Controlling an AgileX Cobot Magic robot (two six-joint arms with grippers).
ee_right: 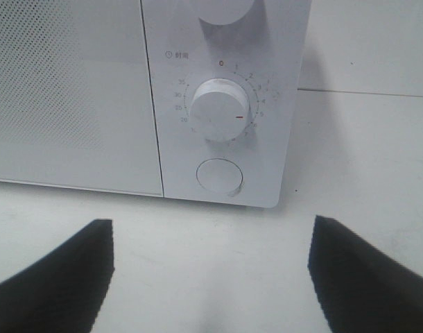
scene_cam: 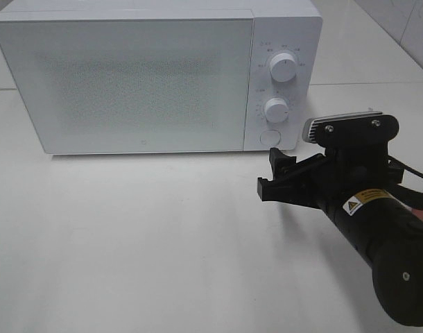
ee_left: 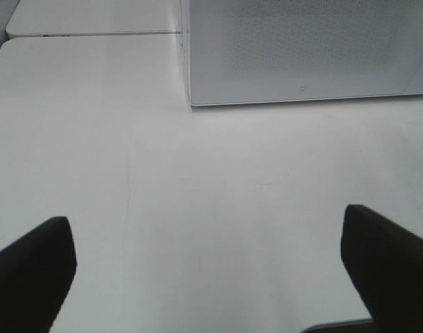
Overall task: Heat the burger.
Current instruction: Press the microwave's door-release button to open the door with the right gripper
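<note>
The burger is out of view. The white microwave [scene_cam: 142, 76] stands at the back of the table with its door shut; its lower corner also shows in the left wrist view [ee_left: 301, 55]. My right gripper [scene_cam: 270, 173] is open and empty, a little in front of the control panel. In the right wrist view it [ee_right: 211, 284] faces the lower knob [ee_right: 220, 109] and the round button [ee_right: 219, 176]. My left gripper [ee_left: 211, 277] is open and empty over bare table, in front of the microwave's left corner. It does not show in the exterior view.
The panel carries an upper knob [scene_cam: 283, 67], a lower knob [scene_cam: 275, 109] and a round button [scene_cam: 270, 137]. The white table [scene_cam: 128, 236] stretches in front of the microwave. A seam between tabletops runs behind it [ee_left: 93, 33].
</note>
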